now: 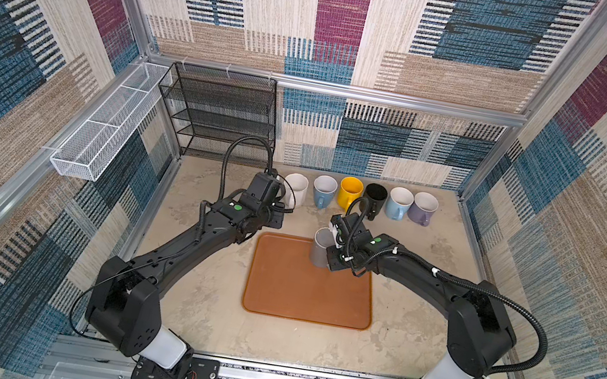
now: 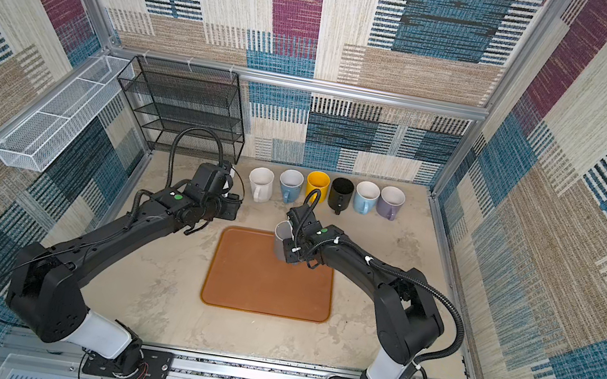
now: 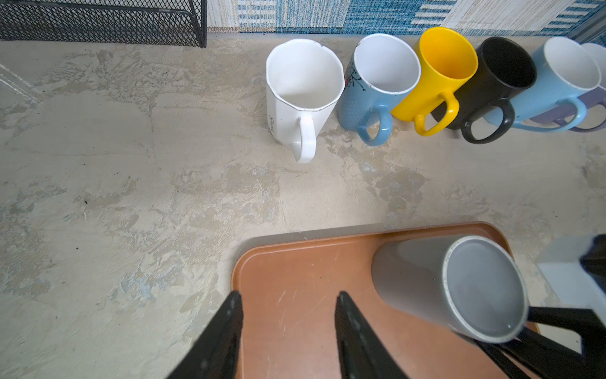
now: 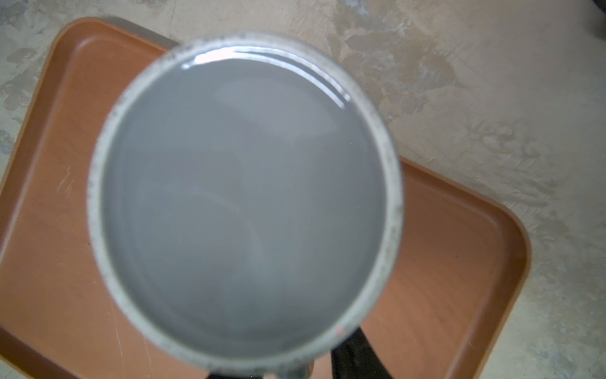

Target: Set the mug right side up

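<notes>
Seven mugs in all. Six stand upright in a row on the table (image 1: pixel 196 306) beyond both tools: white mug (image 1: pixel 297 188), blue mug (image 1: pixel 323 190), yellow mug (image 1: pixel 350 191), black mug (image 1: pixel 374 198), pale blue mug (image 1: pixel 399 202) and lavender mug (image 1: pixel 424 207). The seventh, the grey mug (image 1: pixel 319 250), sits mouth-down on the single orange tray (image 1: pixel 300 295), at the tray edge nearest the row and right against the right tool (image 1: pixel 330 246). There are two arms, and beyond the left tool (image 3: pixel 288 297), off to its left, one black mesh rack (image 1: pixel 218 112) and one white wire basket (image 1: pixel 105 130). Both top views show the whole row and the right tool up against the grey mug's side, but hide the fingers of both tools. The left wrist view shows the left tool's fingers (image 3: pixel 229 328) parted and released above a corner of the tray, with the grey mug off to its right, unglazed foot ring facing up; it cuts the lavender mug to a sliver. The right wrist view is filled by the blurred grey base directly below the right tool, with a black finger (image 4: pixel 354 357) just beside a stub of the handle. That tool is still closing, not yet clenched on the handle.
</notes>
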Action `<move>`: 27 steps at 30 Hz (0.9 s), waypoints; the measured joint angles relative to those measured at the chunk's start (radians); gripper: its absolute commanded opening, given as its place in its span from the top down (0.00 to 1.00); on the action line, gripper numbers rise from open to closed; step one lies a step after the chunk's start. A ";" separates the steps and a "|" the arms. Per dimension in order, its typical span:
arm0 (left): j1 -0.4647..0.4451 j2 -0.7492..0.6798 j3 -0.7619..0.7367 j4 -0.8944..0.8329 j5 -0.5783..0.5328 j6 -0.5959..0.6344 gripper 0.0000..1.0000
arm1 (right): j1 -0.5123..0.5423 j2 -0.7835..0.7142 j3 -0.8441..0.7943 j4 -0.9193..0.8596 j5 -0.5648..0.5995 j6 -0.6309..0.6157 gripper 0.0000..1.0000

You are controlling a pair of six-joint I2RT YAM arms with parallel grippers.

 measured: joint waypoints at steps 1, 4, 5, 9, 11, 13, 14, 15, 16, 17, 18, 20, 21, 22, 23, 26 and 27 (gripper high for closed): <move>0.000 0.000 0.000 -0.001 0.000 0.000 0.53 | 0.001 0.002 0.000 0.000 0.000 0.000 0.66; 0.000 0.000 0.000 -0.002 -0.001 0.000 0.53 | 0.002 0.005 0.000 0.000 0.000 0.000 0.67; 0.000 0.000 0.000 -0.002 -0.001 0.000 0.53 | 0.002 0.007 0.001 0.000 0.000 0.000 0.67; 0.000 0.002 0.000 -0.002 -0.001 0.000 0.53 | 0.002 0.016 0.004 -0.002 0.000 -0.004 0.68; 0.000 0.004 0.000 -0.002 -0.001 0.000 0.53 | 0.002 0.017 0.007 -0.006 0.000 -0.004 0.70; 0.000 0.006 0.000 -0.002 -0.001 0.001 0.53 | 0.002 0.017 0.011 -0.006 0.000 -0.004 0.70; 0.000 0.006 0.000 -0.002 -0.001 0.001 0.53 | 0.002 0.018 0.013 -0.006 0.000 -0.004 0.70; 0.000 0.006 0.000 -0.001 -0.001 0.001 0.53 | 0.002 0.018 0.013 -0.006 0.000 -0.004 0.71; 0.000 0.006 0.000 -0.001 -0.001 0.001 0.53 | 0.002 0.018 0.013 -0.006 0.000 -0.004 0.71; 0.000 0.007 -0.002 -0.001 -0.001 0.003 0.53 | 0.003 0.018 0.013 -0.006 0.000 -0.005 0.71; 0.000 0.009 -0.003 -0.002 -0.002 0.003 0.53 | 0.003 0.018 0.013 -0.006 0.000 -0.005 0.71; 0.000 0.014 -0.004 -0.002 -0.003 0.003 0.53 | 0.003 0.018 0.013 -0.006 0.000 -0.005 0.71; 0.000 0.016 -0.005 -0.002 -0.006 0.003 0.53 | 0.003 0.018 0.013 -0.006 0.000 -0.005 0.71; 0.000 0.017 -0.005 -0.002 -0.009 0.003 0.53 | 0.004 0.018 0.013 -0.006 0.000 -0.005 0.71; 0.000 0.017 -0.005 -0.002 -0.009 0.003 0.53 | 0.004 0.018 0.013 -0.006 0.000 -0.005 0.71; 0.000 0.018 -0.005 -0.002 -0.013 0.003 0.53 | 0.004 0.020 0.013 -0.006 0.000 -0.005 0.72; 0.000 0.018 -0.005 -0.002 -0.014 0.003 0.53 | 0.004 0.021 0.013 -0.006 0.000 -0.005 0.72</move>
